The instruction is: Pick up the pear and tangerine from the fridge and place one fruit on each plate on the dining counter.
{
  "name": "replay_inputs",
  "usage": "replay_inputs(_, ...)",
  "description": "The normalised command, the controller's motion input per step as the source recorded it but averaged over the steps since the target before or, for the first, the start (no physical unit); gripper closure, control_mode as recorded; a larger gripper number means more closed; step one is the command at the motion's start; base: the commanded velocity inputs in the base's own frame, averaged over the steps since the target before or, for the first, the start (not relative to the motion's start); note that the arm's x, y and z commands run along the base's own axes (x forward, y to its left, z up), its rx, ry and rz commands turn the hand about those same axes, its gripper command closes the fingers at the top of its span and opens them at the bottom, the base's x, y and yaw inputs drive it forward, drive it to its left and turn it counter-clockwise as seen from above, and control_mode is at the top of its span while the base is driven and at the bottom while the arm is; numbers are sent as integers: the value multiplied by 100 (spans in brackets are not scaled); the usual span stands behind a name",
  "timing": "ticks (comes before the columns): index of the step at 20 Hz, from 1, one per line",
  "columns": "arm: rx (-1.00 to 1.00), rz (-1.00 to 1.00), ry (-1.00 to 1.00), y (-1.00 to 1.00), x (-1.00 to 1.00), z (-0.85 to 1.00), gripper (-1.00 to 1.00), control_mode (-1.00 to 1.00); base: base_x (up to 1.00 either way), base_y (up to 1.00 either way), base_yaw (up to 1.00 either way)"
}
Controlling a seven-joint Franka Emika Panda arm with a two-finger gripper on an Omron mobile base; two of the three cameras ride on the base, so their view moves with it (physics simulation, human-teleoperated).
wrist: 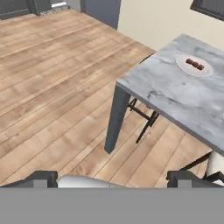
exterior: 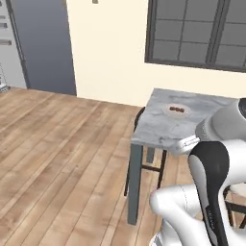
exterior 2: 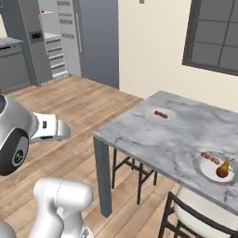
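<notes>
Pear [exterior 2: 223, 170] sits on the plate [exterior 2: 209, 168] by the dining counter's [exterior 2: 176, 139] near edge. My gripper [wrist: 112, 177] hangs wide, empty. The tangerine should be light, smooth; I'd pinch its middle.

Left base view: behind arm, facing forward-down, tabletop [exterior: 163, 126] at 2 o'clock. Right base view: wider, nearer, same tabletop at 3 o'clock, fridge [exterior 2: 69, 37] at 11. Hand view: high over floor [wrist: 52, 87], tabletop corner shared.
</notes>
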Motion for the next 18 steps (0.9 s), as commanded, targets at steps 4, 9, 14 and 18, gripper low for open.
replay_inputs(4, 0, 0, 0, 0, 0, 0, -100, 100, 17, 69, 61)
replay_inputs(9, 0, 0, 0, 0, 0, 0, -100, 100, 46, 49, 58)
replay_inputs(14, 0, 0, 0, 0, 0, 0, -100, 100, 88, 14, 43)
replay_inputs(18, 0, 0, 0, 0, 0, 0, -100, 100, 100, 1, 29)
